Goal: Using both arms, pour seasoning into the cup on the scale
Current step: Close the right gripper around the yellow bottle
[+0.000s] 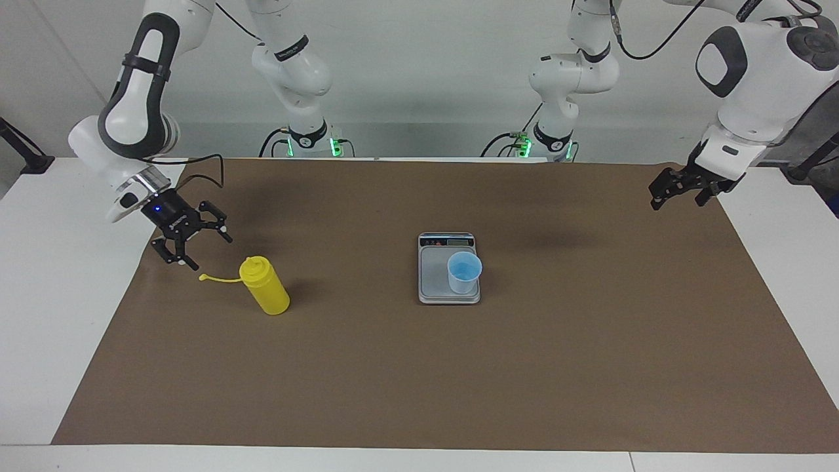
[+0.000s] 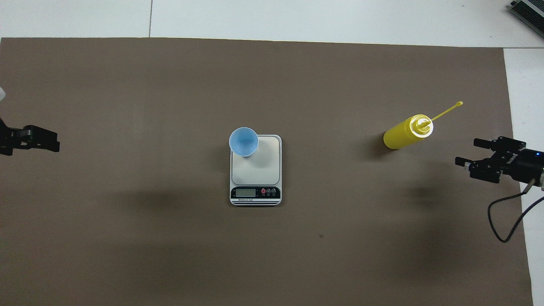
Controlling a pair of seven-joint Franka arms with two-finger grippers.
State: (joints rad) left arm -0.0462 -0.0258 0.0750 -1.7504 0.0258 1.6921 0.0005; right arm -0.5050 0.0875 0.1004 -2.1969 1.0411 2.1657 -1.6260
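Observation:
The yellow seasoning (image 1: 265, 288) (image 2: 403, 134) stands upright on the brown mat toward the right arm's end, its thin cap strap pointing at that end. My right gripper (image 1: 211, 253) (image 2: 466, 151) hangs low over the mat beside the strap, open, holding nothing and apart from the bottle. The light-blue cup (image 1: 464, 272) (image 2: 243, 142) stands on the scale (image 1: 434, 283) (image 2: 260, 166), at the corner farther from the robots toward the left arm's end. My left gripper (image 1: 675, 203) (image 2: 53, 142) hovers open and empty over the mat's edge at the left arm's end.
A brown mat (image 1: 419, 380) (image 2: 170, 238) covers most of the white table (image 1: 59, 295). The scale's dark display strip (image 2: 255, 193) faces the robots. A black cable (image 2: 505, 212) loops from the right wrist. A grey device (image 2: 529, 10) sits at the table's corner farthest from the robots.

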